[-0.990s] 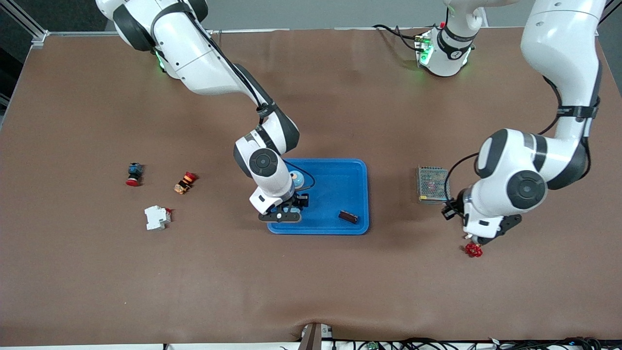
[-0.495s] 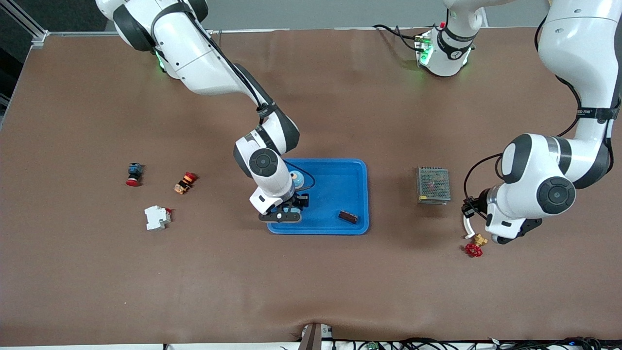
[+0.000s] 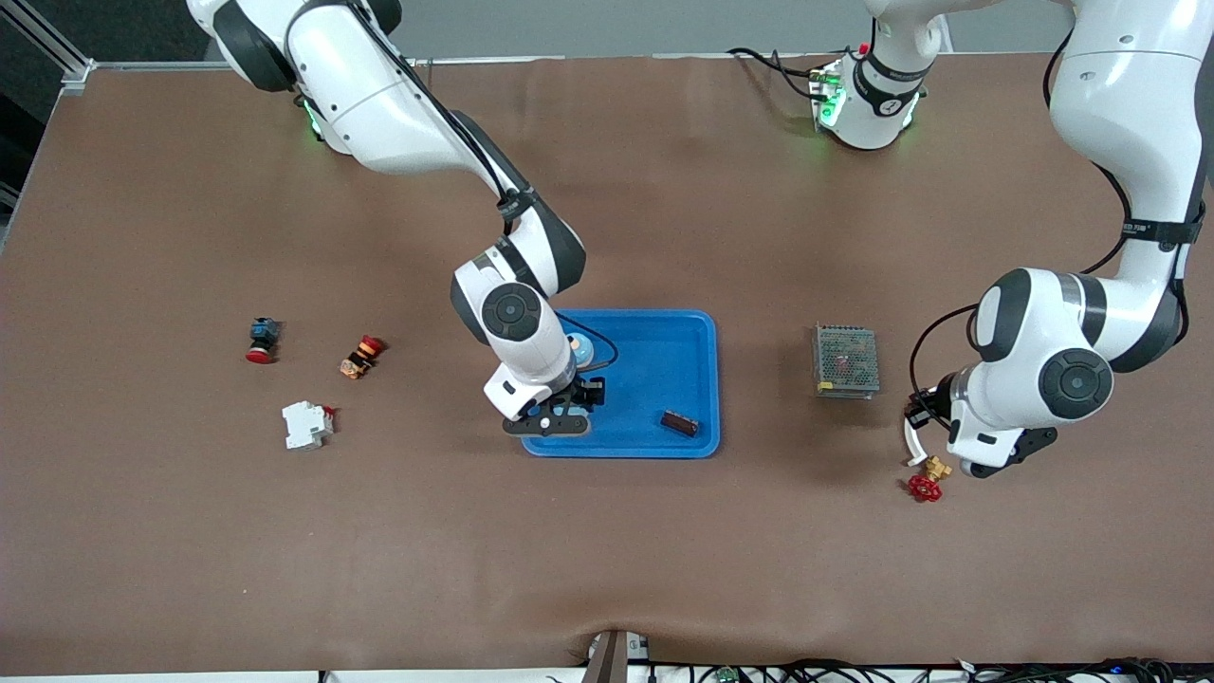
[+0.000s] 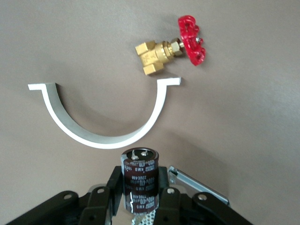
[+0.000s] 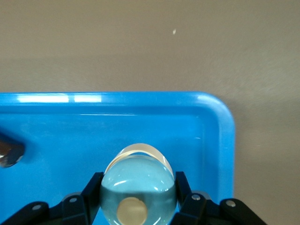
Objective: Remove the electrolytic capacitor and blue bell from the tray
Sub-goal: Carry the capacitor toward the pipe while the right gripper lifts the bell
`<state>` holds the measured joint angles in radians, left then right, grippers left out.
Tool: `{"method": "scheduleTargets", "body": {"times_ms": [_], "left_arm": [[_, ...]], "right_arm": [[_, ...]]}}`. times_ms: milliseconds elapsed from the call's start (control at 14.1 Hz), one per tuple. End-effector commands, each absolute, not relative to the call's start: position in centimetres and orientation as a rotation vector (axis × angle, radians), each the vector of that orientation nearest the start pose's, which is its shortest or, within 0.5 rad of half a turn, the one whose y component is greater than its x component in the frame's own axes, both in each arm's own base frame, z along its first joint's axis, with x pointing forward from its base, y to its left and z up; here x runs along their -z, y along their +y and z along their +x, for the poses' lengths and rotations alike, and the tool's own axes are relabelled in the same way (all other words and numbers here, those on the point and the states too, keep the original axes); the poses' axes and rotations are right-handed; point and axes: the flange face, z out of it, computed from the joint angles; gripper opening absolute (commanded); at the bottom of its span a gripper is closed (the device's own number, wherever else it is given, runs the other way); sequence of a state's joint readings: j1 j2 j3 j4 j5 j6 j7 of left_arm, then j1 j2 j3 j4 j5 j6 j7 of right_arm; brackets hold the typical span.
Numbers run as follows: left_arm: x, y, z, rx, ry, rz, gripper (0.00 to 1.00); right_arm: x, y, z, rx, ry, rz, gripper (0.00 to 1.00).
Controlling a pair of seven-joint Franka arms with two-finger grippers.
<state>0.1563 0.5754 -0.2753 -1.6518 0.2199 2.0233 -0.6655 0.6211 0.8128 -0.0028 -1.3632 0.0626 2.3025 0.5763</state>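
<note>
The left end effector [image 4: 139, 206], low in the frame's right part, is clamped on the dark cylindrical electrolytic capacitor [image 4: 139, 179] above the brown bench [image 3: 664, 569], off the tray, beside a brass valve with a red handwheel [image 4: 171, 47] and a white curved bracket [image 4: 103, 131]. The right end effector [image 5: 138, 206], mid-frame, grips the pale blue domed bell [image 5: 138, 197] just above the bright blue rectangular plastic tray [image 3: 664, 351], inside its lower corner. The capacitor only needs setting down; the bell has yet to clear the rim.

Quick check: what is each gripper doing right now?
Left gripper: shut on the capacitor.
Right gripper: shut on the blue bell, over the tray.
</note>
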Motion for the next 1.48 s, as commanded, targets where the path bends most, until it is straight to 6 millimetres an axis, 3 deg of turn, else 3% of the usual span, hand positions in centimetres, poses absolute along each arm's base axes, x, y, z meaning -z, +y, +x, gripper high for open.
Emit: {"method": "scheduleTargets", "body": {"times_ms": [0, 141, 212, 495, 707, 1061, 1414], "left_arm": [[-27.0, -4.4, 66.1, -0.205, -0.649, -2.955, 0.0], [-26.3, -4.0, 66.3, -0.199, -0.612, -2.966, 0.0], [-26.0, -2.8, 66.4, -0.195, -0.619, -2.969, 0.0], [-24.5, -1.6, 66.6, -0.194, -0.593, -2.984, 0.0], [-23.9, 1.8, 66.8, -0.186, -0.546, -3.008, 0.0], [-21.6, 3.5, 66.9, -0.165, -0.566, -3.016, 0.0], [-19.9, 5.3, 67.1, -0.122, -0.564, -2.979, 0.0]], "right_arm": [[-29.9, 41.0, 61.8, 0.078, -0.087, -3.038, 0.46], [-33.1, 37.9, 62.9, 0.054, -0.195, -3.043, 0.46], [-34.5, 36.3, 63.6, 0.048, -0.253, -3.041, 0.46], [-38.1, 28.4, 66.0, 0.0, -0.477, -3.028, 0.46], [-39.8, 21.5, 67.8, -0.014, -0.671, -2.992, 0.46], [-39.7, 11.4, 70.1, -0.008, -0.941, -2.916, 0.46], [-39.2, 3.5, 70.9, 0.001, -1.154, -2.84, 0.46]]}}
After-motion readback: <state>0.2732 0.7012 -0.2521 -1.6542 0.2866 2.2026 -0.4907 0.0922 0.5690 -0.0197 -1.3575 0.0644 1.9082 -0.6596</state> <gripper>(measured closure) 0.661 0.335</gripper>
